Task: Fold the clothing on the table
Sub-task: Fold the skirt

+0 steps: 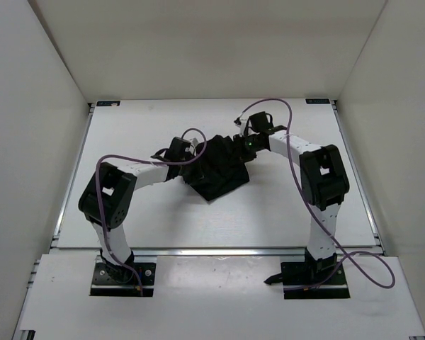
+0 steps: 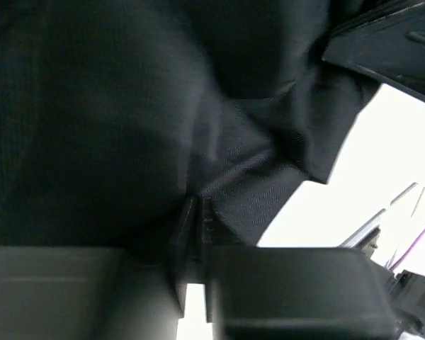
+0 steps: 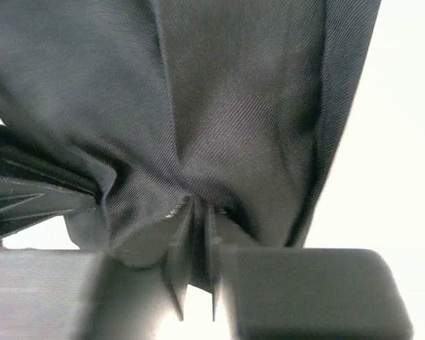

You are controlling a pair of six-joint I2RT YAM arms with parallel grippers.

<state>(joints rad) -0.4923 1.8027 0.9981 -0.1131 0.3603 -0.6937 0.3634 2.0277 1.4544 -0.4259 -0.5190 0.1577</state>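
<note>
Now L gripper (image 2: 198, 207) pinching clothing (image 1: 219, 172), R gripper (image 3: 198, 210) too

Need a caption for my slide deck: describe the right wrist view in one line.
Right gripper pinched shut on the black clothing, the fabric gathered into folds around the grip point.
</note>
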